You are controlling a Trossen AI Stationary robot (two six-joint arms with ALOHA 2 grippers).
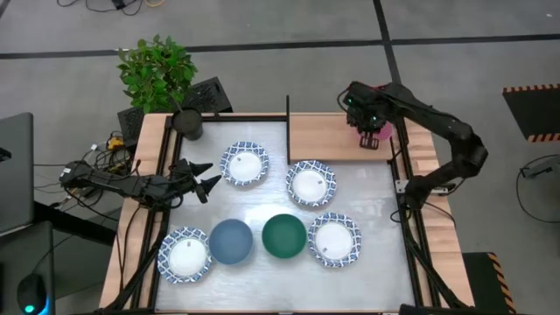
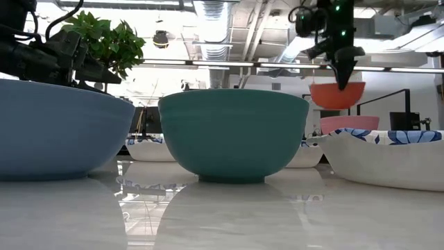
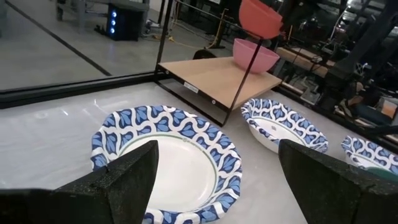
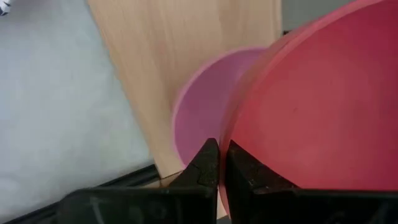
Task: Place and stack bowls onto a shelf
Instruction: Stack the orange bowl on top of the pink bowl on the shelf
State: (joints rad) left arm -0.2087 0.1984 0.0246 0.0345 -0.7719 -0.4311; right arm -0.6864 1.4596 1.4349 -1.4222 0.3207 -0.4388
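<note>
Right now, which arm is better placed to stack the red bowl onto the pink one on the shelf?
The right. Its gripper is shut on the red bowl's rim, holding it just above the pink bowl on the shelf. The left gripper is open and empty over the table, beside a patterned bowl.

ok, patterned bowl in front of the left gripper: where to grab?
By the rim, from above: the patterned bowl sits upright and open, wider than the left gripper's spread. Put one finger inside and one outside its near edge; the wall looks thin enough to pinch.
</note>
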